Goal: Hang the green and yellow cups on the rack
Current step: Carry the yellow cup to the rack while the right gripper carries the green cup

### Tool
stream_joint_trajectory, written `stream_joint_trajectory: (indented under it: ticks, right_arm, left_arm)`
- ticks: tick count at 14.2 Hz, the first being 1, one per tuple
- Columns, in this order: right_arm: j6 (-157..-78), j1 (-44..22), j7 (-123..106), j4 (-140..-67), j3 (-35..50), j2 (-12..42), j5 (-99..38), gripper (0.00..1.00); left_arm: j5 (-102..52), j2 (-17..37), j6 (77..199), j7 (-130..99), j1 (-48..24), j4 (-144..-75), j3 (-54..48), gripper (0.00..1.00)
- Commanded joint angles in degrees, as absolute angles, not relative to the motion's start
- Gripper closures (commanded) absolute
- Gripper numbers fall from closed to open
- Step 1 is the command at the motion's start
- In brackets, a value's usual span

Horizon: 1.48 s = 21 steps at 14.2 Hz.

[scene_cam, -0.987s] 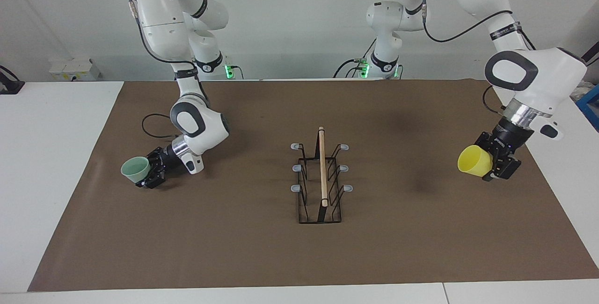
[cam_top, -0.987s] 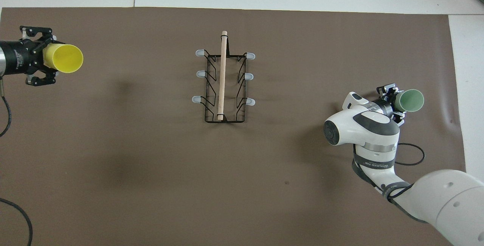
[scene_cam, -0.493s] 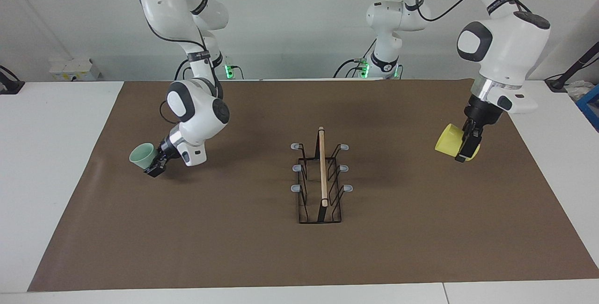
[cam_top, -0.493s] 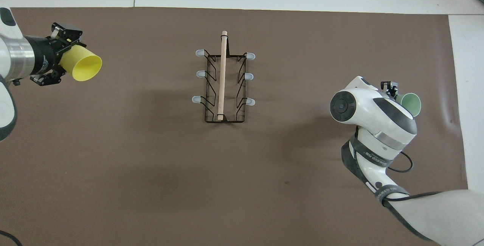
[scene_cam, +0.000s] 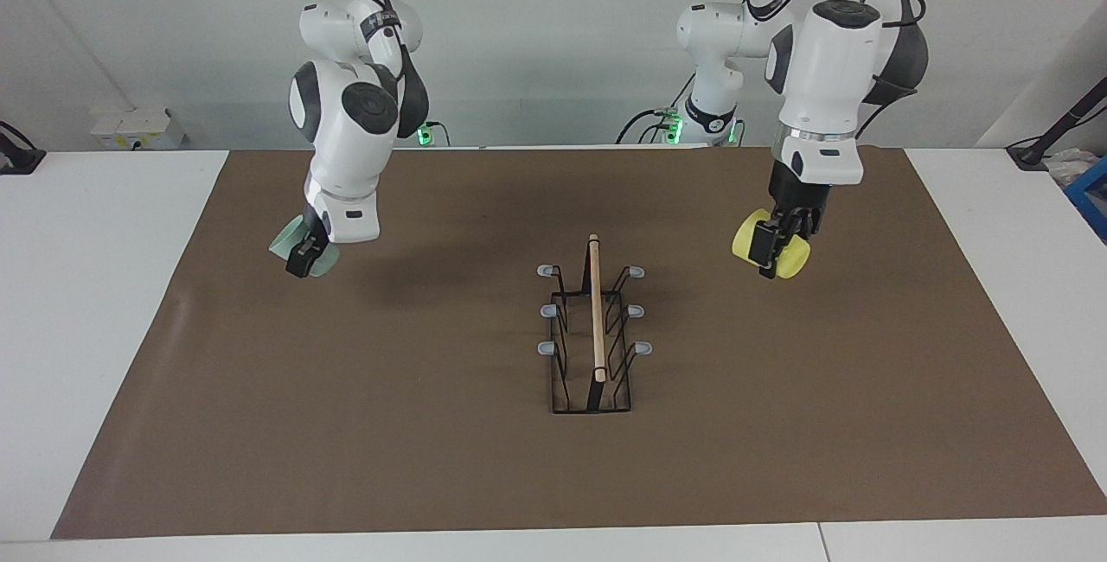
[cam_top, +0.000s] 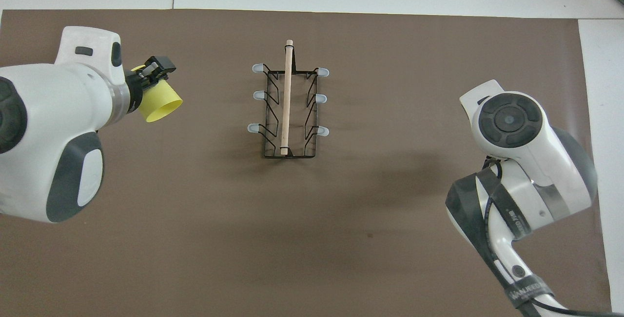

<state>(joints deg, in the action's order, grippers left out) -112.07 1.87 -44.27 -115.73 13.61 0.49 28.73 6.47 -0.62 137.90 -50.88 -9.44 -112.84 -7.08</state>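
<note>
Cups (scene_cam: 772,252) in jaws, rack (scene_cam: 592,333) bare

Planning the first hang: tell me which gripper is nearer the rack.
Left. The left gripper, holding the yellow cup, hangs nearer the rack; the right gripper, holding the green cup, hangs farther toward its own end.

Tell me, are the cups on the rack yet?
Not yet. Done: both cups are picked up. In hand: the left end effector holds the yellow cup in the air over the mat, and the right end effector holds the green cup over its end of the table. Left: the rack has no cup on any of its six prongs, so both need hanging.
</note>
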Motion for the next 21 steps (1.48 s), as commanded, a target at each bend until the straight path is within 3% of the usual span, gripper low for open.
stream_joint_trajectory:
  ticks: [1,4,8,12,14,21]
  right_arm:
    - [-109.52,2.72,-46.31,-112.17,14.68,-2.54,19.38,1.00]
    - [-107.84,3.51,-47.37,-108.02,13.89,-4.91,0.15,1.00]
    - [-112.31,4.30,-49.12,-108.19,12.22,-7.12,-20.16,1.00]
    - [-122.93,4.49,-51.77,-109.51,12.22,-7.03,-35.39,1.00]
    - [-132.93,1.95,-53.77,-112.57,12.48,-7.55,-41.45,1.00]
    - [-147.73,-5.96,-89.65,-119.52,12.48,-7.12,-92.02,1.00]
  left_arm:
    - [8.17,-4.13,153.14,-50.71,-8.88,-123.02,-10.01,1.00]
    - [10.62,-3.43,161.59,-50.89,-8.96,-126.02,-11.51,1.00]
    - [10.63,-0.80,173.31,-51.24,-9.05,-129.11,-13.00,1.00]
    - [10.55,3.77,178.50,-51.33,-9.32,-128.41,-14.67,1.00]
    - [10.55,5.70,178.59,-51.42,-9.32,-126.75,-14.94,1.00]
    - [10.63,5.01,173.61,-52.82,-9.84,-127.88,-17.40,1.00]
